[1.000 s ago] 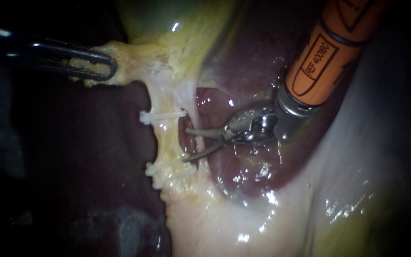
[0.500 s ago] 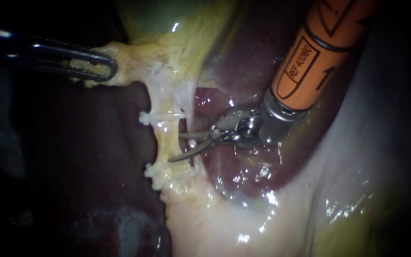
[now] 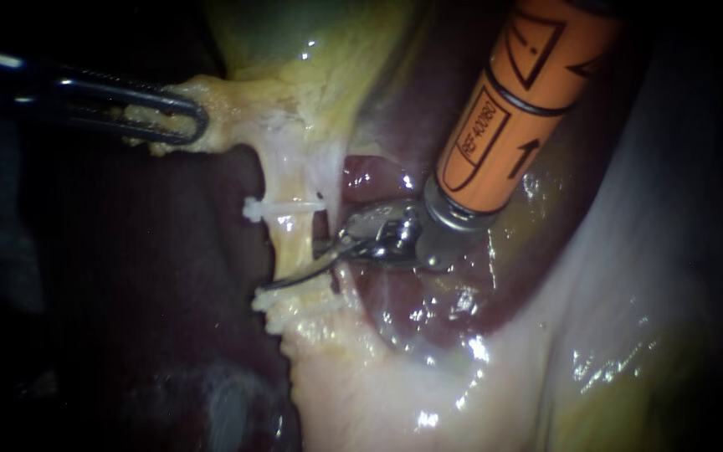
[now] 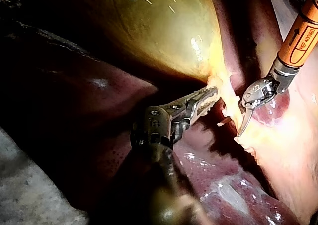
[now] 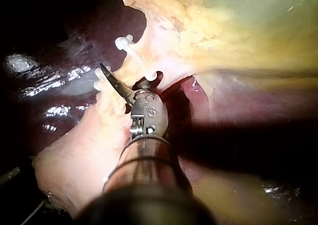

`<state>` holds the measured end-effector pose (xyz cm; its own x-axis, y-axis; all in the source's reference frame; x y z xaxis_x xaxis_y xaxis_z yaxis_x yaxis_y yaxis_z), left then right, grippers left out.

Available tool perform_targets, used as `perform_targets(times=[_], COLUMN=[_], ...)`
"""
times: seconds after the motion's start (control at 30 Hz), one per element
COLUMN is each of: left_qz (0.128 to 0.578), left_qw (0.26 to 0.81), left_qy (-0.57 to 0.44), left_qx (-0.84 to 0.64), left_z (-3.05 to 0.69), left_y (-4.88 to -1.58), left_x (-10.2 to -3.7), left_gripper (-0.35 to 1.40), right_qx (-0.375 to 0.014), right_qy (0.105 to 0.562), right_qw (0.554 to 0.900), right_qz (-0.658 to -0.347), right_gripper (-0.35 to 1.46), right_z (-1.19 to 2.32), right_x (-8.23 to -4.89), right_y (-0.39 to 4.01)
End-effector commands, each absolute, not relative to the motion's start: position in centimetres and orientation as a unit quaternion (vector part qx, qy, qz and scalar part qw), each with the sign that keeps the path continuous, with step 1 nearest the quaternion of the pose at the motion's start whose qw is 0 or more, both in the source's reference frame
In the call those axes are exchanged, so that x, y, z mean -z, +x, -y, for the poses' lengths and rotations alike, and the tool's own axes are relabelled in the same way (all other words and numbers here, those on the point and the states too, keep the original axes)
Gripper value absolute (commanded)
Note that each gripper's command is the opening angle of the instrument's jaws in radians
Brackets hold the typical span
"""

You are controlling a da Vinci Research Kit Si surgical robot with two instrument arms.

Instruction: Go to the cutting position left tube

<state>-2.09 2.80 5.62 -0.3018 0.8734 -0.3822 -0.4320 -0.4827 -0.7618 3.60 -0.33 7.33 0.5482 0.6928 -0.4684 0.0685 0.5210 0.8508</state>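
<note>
The left tube (image 3: 292, 238) is a pale yellow strand running down from the gallbladder (image 3: 311, 50). It carries one white clip (image 3: 281, 206) above and a pair of clips (image 3: 293, 305) below. My right instrument (image 3: 294, 264), on an orange shaft, has thin blades standing open across this tube between the clips. The lower blade lies in front of the tube and the other is hidden behind it. In the right wrist view the blades (image 5: 131, 78) straddle the same strand. My left instrument (image 3: 165, 117) is shut on yellowish tissue at the gallbladder's neck, holding it to the left (image 4: 208, 97).
Dark red liver (image 3: 169, 276) lies left of and below the tube. A wet red hollow (image 3: 412, 310) sits behind the right instrument's wrist. Pale fatty tissue (image 3: 395, 393) spreads under the lower clips. A thin whitish strand (image 3: 328, 180) runs just right of the tube.
My right instrument has slid left, and its open blades, earlier just right of the tube, now reach across it between the clips. The left instrument and its hold are unchanged.
</note>
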Motion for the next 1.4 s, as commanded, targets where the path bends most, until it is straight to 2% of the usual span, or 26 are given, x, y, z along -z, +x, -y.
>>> perform_targets(times=[0.03, 0.47, 0.83, 1.2, 1.4], left_qz=[0.272, 0.272, 0.272, 0.272, 0.272], left_qw=[0.430, 0.430, 0.430, 0.429, 0.429], left_qy=[-0.406, -0.406, -0.406, -0.406, -0.406], left_qx=[-0.759, -0.759, -0.760, -0.760, -0.760], left_z=[-2.80, -2.80, -2.80, -2.80, -2.80], left_y=[-2.09, -2.09, -2.09, -2.09, -2.09], left_x=[-5.62, -5.62, -5.63, -5.63, -5.64], left_gripper=[-0.35, -0.35, -0.35, -0.35, -0.35], right_qx=[-0.206, -0.216, -0.221, -0.224, -0.224], right_qy=[0.445, 0.452, 0.464, 0.472, 0.473], right_qw=[0.757, 0.731, 0.704, 0.691, 0.689], right_qz=[-0.432, -0.464, -0.491, -0.500, -0.501], right_gripper=[1.43, 1.41, 1.41, 1.43, 1.43], right_z=[0.33, 0.36, 0.36, 0.36, 0.36], right_x=[-7.33, -7.19, -6.81, -6.45, -6.41], right_y=[3.61, 3.72, 3.86, 3.96, 3.97])
